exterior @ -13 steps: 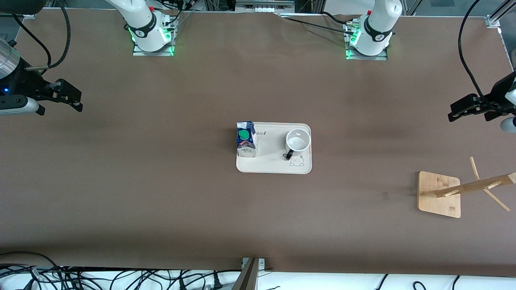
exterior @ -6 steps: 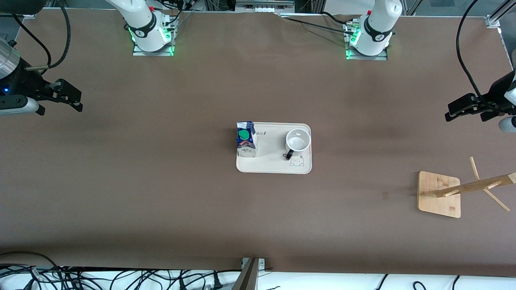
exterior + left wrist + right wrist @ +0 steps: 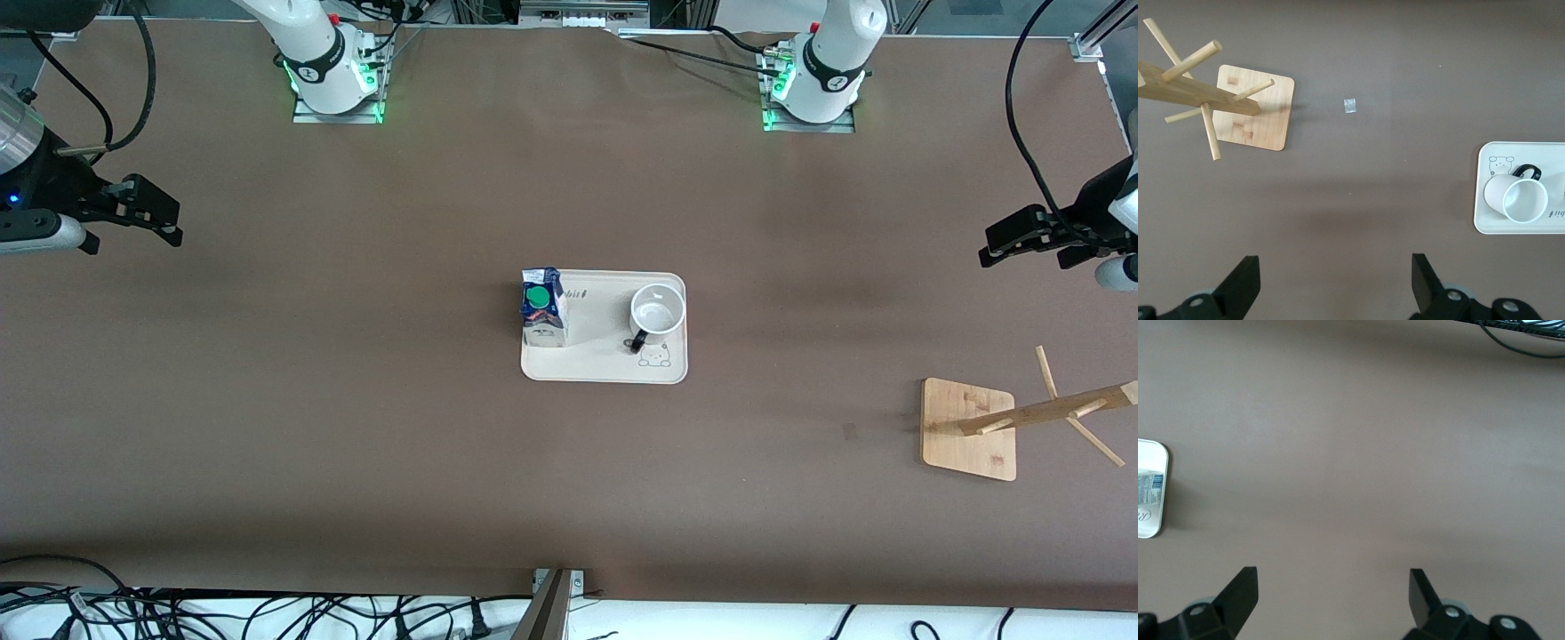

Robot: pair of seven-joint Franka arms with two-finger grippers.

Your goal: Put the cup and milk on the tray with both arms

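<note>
The cream tray (image 3: pixel 605 363) lies at the middle of the table. The milk carton (image 3: pixel 543 308), blue and white with a green cap, stands upright on the tray at the right arm's end. The white cup (image 3: pixel 657 314) with a black handle stands upright on the tray at the left arm's end; it also shows in the left wrist view (image 3: pixel 1515 196) on the tray (image 3: pixel 1485 220). My left gripper (image 3: pixel 1003 246) (image 3: pixel 1335 280) is open and empty, up over bare table at the left arm's end. My right gripper (image 3: pixel 158 218) (image 3: pixel 1331 593) is open and empty, up over bare table at the right arm's end, with the tray's edge (image 3: pixel 1150 528) in its view.
A wooden mug rack with a square base (image 3: pixel 967 429) and angled pegs stands near the left arm's end, nearer to the front camera than the tray; it also shows in the left wrist view (image 3: pixel 1251 107). A small scrap (image 3: pixel 1350 105) lies on the table beside it. Cables hang along the front edge.
My left gripper has drifted slightly toward the middle of the table and toward the bases. The right arm, cup, milk and tray have not moved.
</note>
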